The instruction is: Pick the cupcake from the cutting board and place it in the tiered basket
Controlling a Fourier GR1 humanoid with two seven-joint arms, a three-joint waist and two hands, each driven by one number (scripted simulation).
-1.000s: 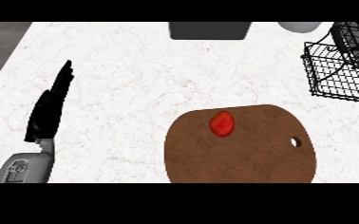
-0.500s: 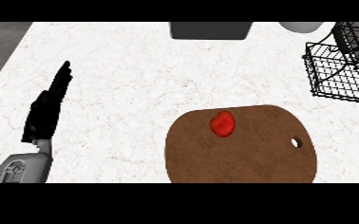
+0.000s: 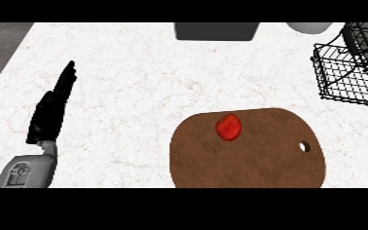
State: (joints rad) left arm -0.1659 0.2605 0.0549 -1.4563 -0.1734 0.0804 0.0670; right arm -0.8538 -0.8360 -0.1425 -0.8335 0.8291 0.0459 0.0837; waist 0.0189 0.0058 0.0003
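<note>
Nearest the robot, its left hand (image 3: 50, 112) rests open, fingers straight and pointing away over the pale counter (image 3: 144, 78), holding nothing. The right hand is out of sight. Well to the right of that hand lies a round brown cutting board (image 3: 251, 161). The cupcake (image 3: 229, 126), small and red, sits on the board's far edge, on the side closer to the hand, untouched. It is probably light and soft and would squash or smear if pinched from above, so a hold low around its sides looks safest. Farther off, and much farther right of the hand, stands the black wire tiered basket (image 3: 345, 73). At the counter's back edge are a dark grey box (image 3: 216, 30) and a white rounded object (image 3: 310, 27).
</note>
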